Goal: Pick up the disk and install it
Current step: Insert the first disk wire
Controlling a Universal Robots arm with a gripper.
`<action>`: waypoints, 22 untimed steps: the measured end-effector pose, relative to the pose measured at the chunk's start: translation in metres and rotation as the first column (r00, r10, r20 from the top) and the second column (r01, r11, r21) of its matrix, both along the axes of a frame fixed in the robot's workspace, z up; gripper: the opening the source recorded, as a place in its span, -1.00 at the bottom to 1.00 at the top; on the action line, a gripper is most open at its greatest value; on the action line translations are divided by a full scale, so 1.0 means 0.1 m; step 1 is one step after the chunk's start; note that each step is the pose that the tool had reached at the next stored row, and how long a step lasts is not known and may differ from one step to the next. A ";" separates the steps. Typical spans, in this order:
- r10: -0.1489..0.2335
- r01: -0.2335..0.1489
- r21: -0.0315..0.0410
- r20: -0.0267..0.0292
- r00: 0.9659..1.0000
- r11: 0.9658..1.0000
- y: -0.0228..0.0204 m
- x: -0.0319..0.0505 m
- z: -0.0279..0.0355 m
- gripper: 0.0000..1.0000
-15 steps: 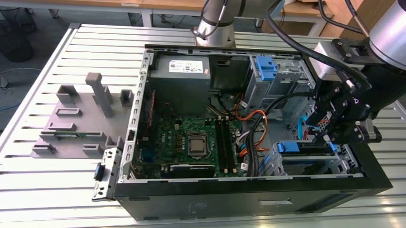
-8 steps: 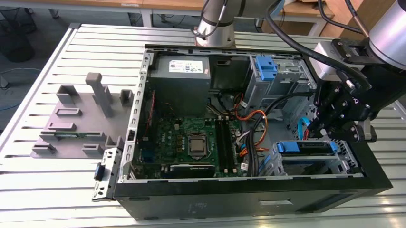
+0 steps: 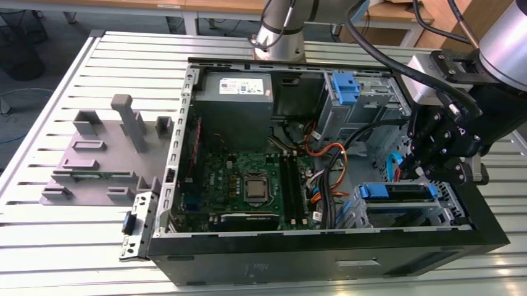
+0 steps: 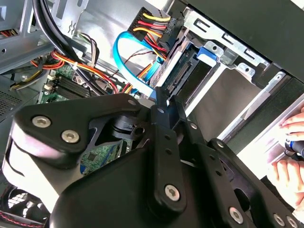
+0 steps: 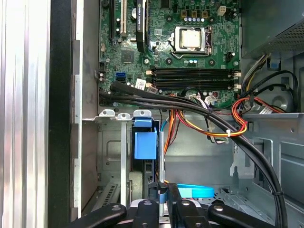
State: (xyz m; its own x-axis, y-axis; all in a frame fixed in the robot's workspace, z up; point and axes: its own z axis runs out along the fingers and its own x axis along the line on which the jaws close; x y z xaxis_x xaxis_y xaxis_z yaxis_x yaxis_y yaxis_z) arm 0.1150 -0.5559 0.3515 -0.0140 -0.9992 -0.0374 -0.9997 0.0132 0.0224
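- One gripper (image 3: 421, 177) hangs inside the open computer case (image 3: 329, 262), over the drive cage (image 3: 403, 216) in the corner on the exterior view's right.
- Its fingers (image 5: 172, 192) stand narrow, drawn almost together. In the first wrist view a thin grey metal edge shows in the slit between them, and I cannot tell whether they pinch it. They are not closed around the disk.
- The disk (image 3: 402, 192) sits in the drive cage, standing on its edge, with its blue bracket (image 5: 145, 145) at the end away from the fingers.
- It lies just beyond the fingertips and close to them. Whether they touch it I cannot tell.
- In the second wrist view the disk's dark connector edge is just ahead of the fingertips, inside the cage's metal rails.
- A light blue flat cable (image 4: 124, 59) loops just beside the fingers, near the red, yellow and black power wires (image 4: 152, 21).
- A black cable bundle (image 5: 190, 107) crosses between the fingers and the motherboard (image 5: 190, 57), which lies well beyond them.
- The grey power supply box (image 3: 234, 92) sits in the case corner far from the fingers.
- A person's hand (image 4: 290, 142) is outside the case, well apart from the fingers.
- A grey moulded fixture (image 3: 107, 154) stands on the slatted table (image 3: 66, 246), on the far side of the case from the fingers.
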 end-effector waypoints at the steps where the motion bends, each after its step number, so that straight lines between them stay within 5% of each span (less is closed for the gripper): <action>1: 0.000 0.000 0.000 0.000 1.000 1.000 0.000 0.000 0.000 -0.58; 4: 0.000 0.000 0.000 0.000 1.000 1.000 0.000 0.000 -0.001 -0.79; 22: 0.002 -0.002 0.000 0.005 1.000 1.000 -0.032 0.000 -0.013 -0.79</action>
